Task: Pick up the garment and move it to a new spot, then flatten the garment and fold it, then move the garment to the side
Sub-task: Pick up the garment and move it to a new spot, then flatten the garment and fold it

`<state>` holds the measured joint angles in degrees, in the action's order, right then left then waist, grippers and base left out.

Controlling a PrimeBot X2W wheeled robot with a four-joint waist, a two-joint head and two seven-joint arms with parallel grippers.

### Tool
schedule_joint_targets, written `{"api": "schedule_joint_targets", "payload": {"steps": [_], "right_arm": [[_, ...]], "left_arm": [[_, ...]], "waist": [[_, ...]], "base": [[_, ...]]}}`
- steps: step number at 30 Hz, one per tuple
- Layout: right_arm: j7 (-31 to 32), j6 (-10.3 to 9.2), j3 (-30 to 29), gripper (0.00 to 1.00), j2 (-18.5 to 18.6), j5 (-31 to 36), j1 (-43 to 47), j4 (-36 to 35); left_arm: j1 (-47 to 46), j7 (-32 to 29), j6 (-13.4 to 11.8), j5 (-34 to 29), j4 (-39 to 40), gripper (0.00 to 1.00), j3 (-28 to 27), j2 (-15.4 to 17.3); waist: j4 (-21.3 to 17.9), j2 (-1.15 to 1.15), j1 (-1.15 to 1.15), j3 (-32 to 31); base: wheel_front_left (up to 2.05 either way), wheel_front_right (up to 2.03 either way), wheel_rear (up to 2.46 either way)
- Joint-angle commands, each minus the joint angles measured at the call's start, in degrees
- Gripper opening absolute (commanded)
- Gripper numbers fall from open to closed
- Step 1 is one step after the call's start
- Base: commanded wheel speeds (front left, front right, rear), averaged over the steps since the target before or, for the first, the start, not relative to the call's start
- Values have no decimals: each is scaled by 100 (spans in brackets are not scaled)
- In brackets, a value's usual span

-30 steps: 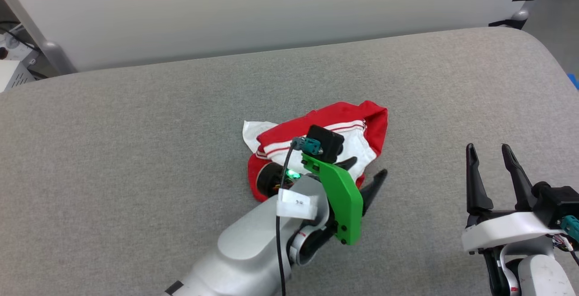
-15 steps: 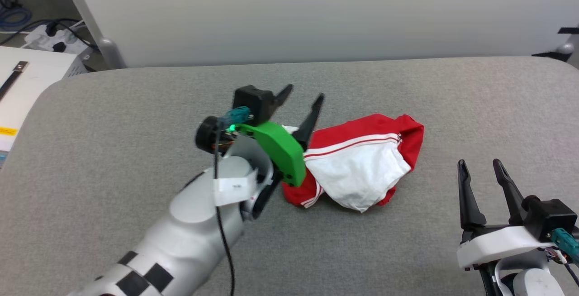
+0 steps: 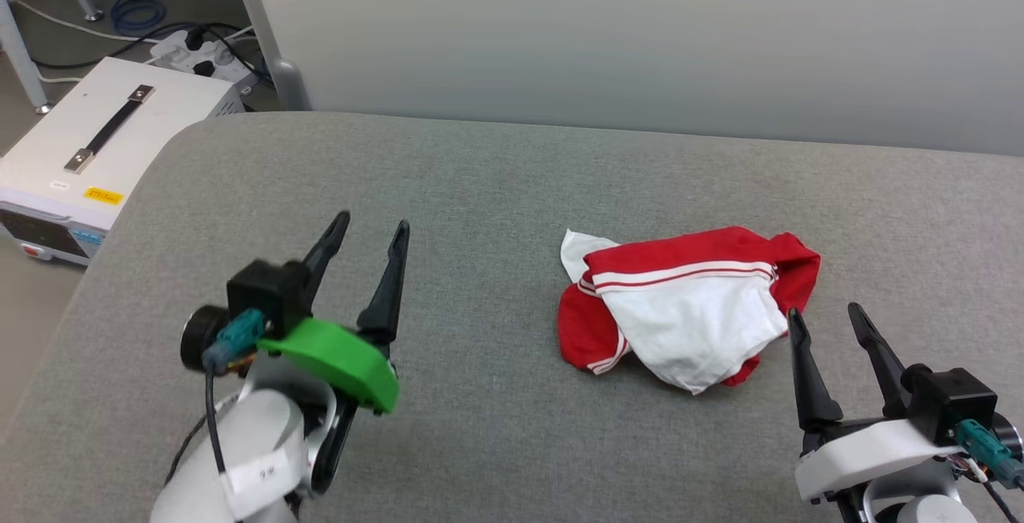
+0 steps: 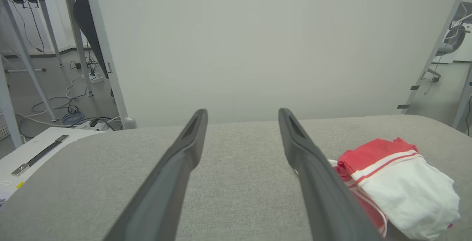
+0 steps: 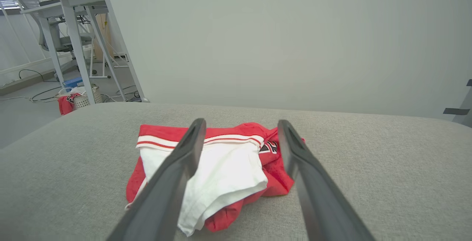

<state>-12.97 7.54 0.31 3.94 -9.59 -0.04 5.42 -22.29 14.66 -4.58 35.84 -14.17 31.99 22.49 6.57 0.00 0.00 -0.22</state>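
Left end effector (image 3: 373, 221) has backed off. A second ago it was down over the garment (image 3: 680, 307), half a second ago it was lifting at the cloth's left edge, and now it sits at lower left of the head view, well apart from the cloth. Its fingers are spread wide with nothing between them; the left wrist view shows bare grey desk (image 3: 496, 187) in the gap, with the garment (image 4: 402, 182) off at lower right.

The head camera has swung too. The whole frame has shifted and a white box with a strap handle (image 3: 96, 139) has come in at upper left, so the garment's slide across the frame is not its own travel.

The garment lies loose on the desk, right of centre, as a crumpled heap with a white sleeve on top of red body and striped trim showing. Right end effector (image 3: 824, 312) is at lower right, also wide open and empty, with its tips near the heap's lower right edge. In its wrist view the garment (image 5: 228, 167) lies straight ahead.

Judgement: the cloth has been let go, so the move step looks finished. Flattening comes next and nothing is spread or folded yet.
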Motion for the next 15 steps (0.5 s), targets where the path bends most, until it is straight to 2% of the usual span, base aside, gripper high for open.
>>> {"api": "schedule_joint_targets", "payload": {"steps": [1,8,15], "right_arm": [[20,-5,12,100,16,-1,85,-20],[54,-5,69,100,79,5,160,-25],[202,-5,324,100,299,79,147,-51]], "left_arm": [[300,32,-41,-128,169,100,-131,-39],[1297,33,-33,-678,767,100,-742,-487],[1474,33,265,-1070,791,100,-1099,-761]], "waist": [[69,0,0,-10],[216,0,0,26],[304,0,0,75]], "base": [[0,0,0],[0,0,0],[0,0,0]]}}
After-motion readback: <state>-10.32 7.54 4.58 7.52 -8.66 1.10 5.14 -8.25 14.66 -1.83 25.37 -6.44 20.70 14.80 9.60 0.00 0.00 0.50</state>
